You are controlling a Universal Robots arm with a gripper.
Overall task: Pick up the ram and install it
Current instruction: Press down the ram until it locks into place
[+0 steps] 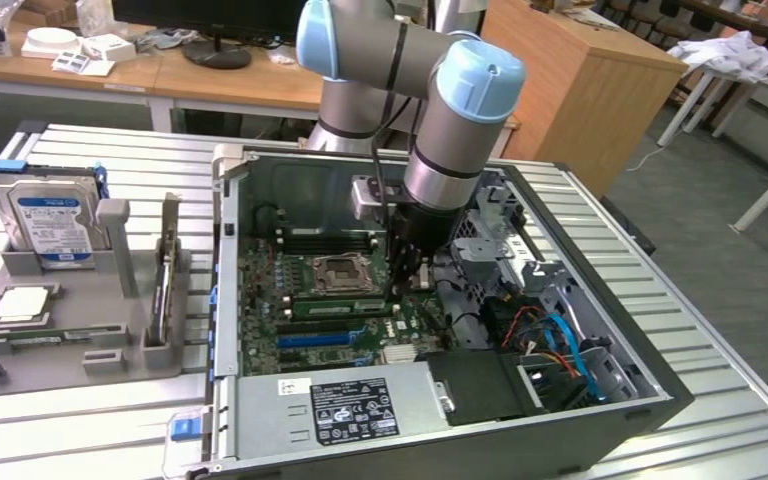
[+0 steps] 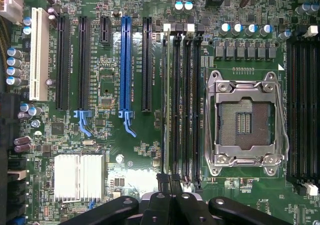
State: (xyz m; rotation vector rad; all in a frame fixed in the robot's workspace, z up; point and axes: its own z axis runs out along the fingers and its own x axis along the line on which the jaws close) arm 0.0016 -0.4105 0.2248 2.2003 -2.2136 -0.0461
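Observation:
The ram point(image 1: 337, 305) is a thin green stick standing on edge in a black memory slot next to the CPU socket point(image 1: 337, 270) inside the open PC case. In the wrist view, the ram point(image 2: 164, 105) runs edge-on along the outermost of several black slots beside the socket point(image 2: 245, 120). My gripper point(image 1: 407, 275) reaches down into the case at one end of the ram. Its dark fingertips point(image 2: 161, 181) are pressed together over that end, so the gripper point(image 2: 166, 179) is shut. I cannot tell whether the ram is clamped between them.
A grey holder tray point(image 1: 64, 330) at the exterior view's left carries a silver blue-labelled hard drive point(image 1: 51, 215). The case holds a power supply point(image 1: 344, 405) and cables point(image 1: 558, 340). Black and blue expansion slots point(image 2: 125, 65) and a heatsink point(image 2: 79, 177) lie beside the memory slots.

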